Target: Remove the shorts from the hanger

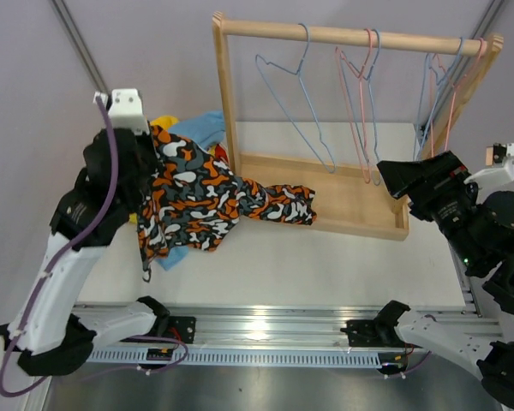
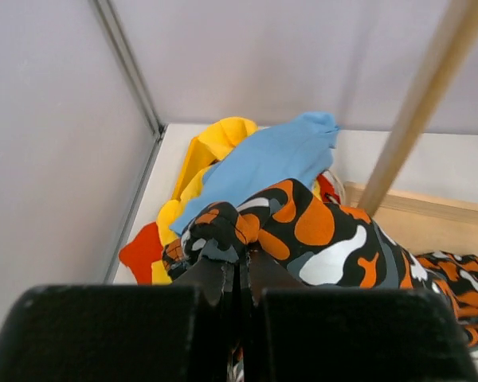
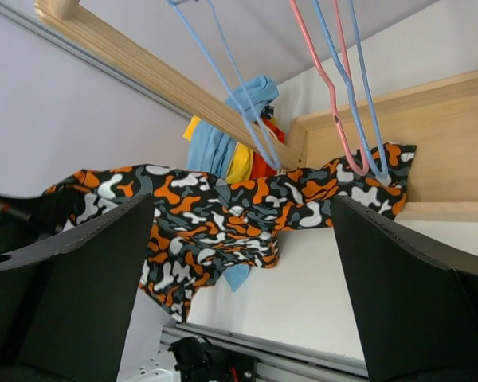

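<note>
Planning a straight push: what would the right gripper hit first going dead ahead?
Probably the blotch-print shorts draped on the rack base, though the pink hanger hangs close; depth unclear.

A wooden rack (image 1: pixel 227 94) stands toward the far right corner of the white tabletop (image 1: pixel 343 265), its round top bar (image 1: pixel 351 36) level above a flat base tray (image 1: pixel 343 205). A slotted aluminium rail (image 1: pixel 274 330) runs along the near edge.

Robot lab test cell. Ribbed aluminium mounting rail (image 1: pixel 265 330) lies behind the left fingers (image 2: pixel 211 278), with black arm bases (image 1: pixel 373 332) bolted on it. Ahead of those fingers are plain pale-grey panel walls (image 2: pixel 52 159) and a thin metal corner strut (image 2: pixel 127 68). Right of them, a small light-wood clothes rack (image 1: pixel 351 207) stands on a white tabletop (image 1: pixel 343 265).
</note>
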You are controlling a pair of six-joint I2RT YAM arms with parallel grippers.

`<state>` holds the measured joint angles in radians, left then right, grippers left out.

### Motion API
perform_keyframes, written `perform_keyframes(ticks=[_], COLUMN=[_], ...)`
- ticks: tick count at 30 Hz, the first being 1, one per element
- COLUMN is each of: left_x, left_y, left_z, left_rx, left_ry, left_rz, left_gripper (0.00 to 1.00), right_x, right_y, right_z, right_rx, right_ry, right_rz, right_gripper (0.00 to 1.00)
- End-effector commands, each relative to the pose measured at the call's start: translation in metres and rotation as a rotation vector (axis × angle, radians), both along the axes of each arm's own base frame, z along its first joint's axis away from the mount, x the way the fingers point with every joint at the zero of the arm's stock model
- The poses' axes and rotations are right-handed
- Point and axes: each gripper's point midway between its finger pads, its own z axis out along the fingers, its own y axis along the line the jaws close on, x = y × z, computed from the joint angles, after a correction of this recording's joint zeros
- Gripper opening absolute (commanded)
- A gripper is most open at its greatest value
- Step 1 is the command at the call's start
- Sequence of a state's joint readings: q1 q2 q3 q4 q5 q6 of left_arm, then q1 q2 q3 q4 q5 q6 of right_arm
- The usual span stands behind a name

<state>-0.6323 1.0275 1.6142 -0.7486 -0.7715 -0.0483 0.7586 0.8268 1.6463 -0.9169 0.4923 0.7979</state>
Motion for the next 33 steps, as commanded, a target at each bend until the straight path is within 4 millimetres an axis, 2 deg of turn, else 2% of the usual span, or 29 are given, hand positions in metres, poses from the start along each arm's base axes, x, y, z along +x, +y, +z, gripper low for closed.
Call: perform_keyframes(ticks=[1,3,5,6,7,8,10,11,13,15,16,18,19,20,21,22,23,25,26,28,29,31,32,33], left_x=[0.014,0.019,0.004,0.019,0.007,0.005,0.001,0.001,0.016,0.03,0.048,0.071,0.095,0.109,0.123,0.138,0.162,0.182,0.204,0.222,0.239,0.255,0.272,0.28], left_y=[0.018,0.026,0.041,0.039,0.048,0.051,0.053,0.046,0.036,0.035,0.03,0.025,0.029,0.03,0.041,0.041,0.039,0.039,0.035,0.031,0.028,0.025,0.022,0.021], left_z=[0.058,0.084,0.138,0.138,0.164,0.184,0.203,0.212,0.22,0.224,0.22,0.211,0.198,0.19,0.183,0.173,0.158,0.15,0.132,0.118,0.102,0.083,0.059,0.045], left_rx=[-0.087,-0.098,-0.136,-0.116,-0.139,-0.151,-0.153,-0.147,-0.121,-0.091,-0.075,-0.072,-0.061,-0.097,-0.105,-0.125,-0.156,-0.16,-0.156,-0.153,-0.154,-0.167,-0.163,-0.159], left_ry=[-0.126,-0.156,-0.275,-0.259,-0.329,-0.386,-0.461,-0.493,-0.537,-0.542,-0.528,-0.51,-0.474,-0.46,-0.446,-0.423,-0.393,-0.38,-0.342,-0.317,-0.284,-0.246,-0.194,-0.166], left_rz=[-0.013,0.022,0.06,0.076,0.105,0.116,0.112,0.069,0.039,0.058,0.062,0.053,0.067,0.067,0.074,0.057,0.045,0.024,0.012,0.001,-0.001,-0.022,-0.026,-0.027], left_gripper=[0.0,0.0,0.0,0.0,0.0,0.0,0.0,0.0,0.0,0.0,0.0,0.0,0.0,0.0,0.0,0.0,0.0,0.0,0.0,0.0,0.0,0.0,0.0,0.0], right_x=[-0.002,-0.005,-0.008,-0.009,-0.007,-0.007,-0.006,-0.004,-0.002,0.001,0.002,0.004,0.004,0.004,0.004,0.004,0.004,0.005,0.005,0.006,0.007,0.008,0.008,0.009], right_y=[-0.014,-0.02,-0.023,-0.023,-0.022,-0.022,-0.021,-0.018,-0.015,-0.009,-0.008,-0.003,-0.002,0.0,0.002,0.002,0.003,0.004,0.003,0.003,0.001,0.002,0.001,0.002], right_z=[-0.006,-0.008,-0.012,-0.014,-0.019,-0.021,-0.024,-0.031,-0.035,-0.047,-0.048,-0.058,-0.059,-0.061,-0.063,-0.067,-0.068,-0.074,-0.076,-0.083,-0.084,-0.087,-0.087,-0.087], right_rx=[-0.064,-0.076,-0.081,-0.081,-0.088,-0.088,-0.085,-0.098,-0.094,-0.105,-0.1,-0.106,-0.099,-0.1,-0.098,-0.102,-0.101,-0.104,-0.107,-0.117,-0.117,-0.118,-0.115,-0.111], right_ry=[-0.01,-0.01,-0.012,-0.014,-0.011,-0.011,-0.012,-0.001,-0.002,0.017,0.014,0.032,0.03,0.03,0.034,0.041,0.043,0.052,0.055,0.063,0.063,0.062,0.061,0.059], right_rz=[-0.039,-0.048,-0.049,-0.048,-0.049,-0.049,-0.048,-0.045,-0.039,-0.029,-0.027,-0.017,-0.011,-0.001,0.004,0.005,0.01,0.009,0.005,-0.001,-0.01,-0.015,-0.016,-0.017], right_gripper=[0.99,0.99,0.99,0.99,0.99,0.99,0.99,0.99,0.99,0.99,0.99,0.99,1.0,1.0,0.99,0.99,0.99,0.99,1.0,1.0,0.99,1.0,0.99,1.0])
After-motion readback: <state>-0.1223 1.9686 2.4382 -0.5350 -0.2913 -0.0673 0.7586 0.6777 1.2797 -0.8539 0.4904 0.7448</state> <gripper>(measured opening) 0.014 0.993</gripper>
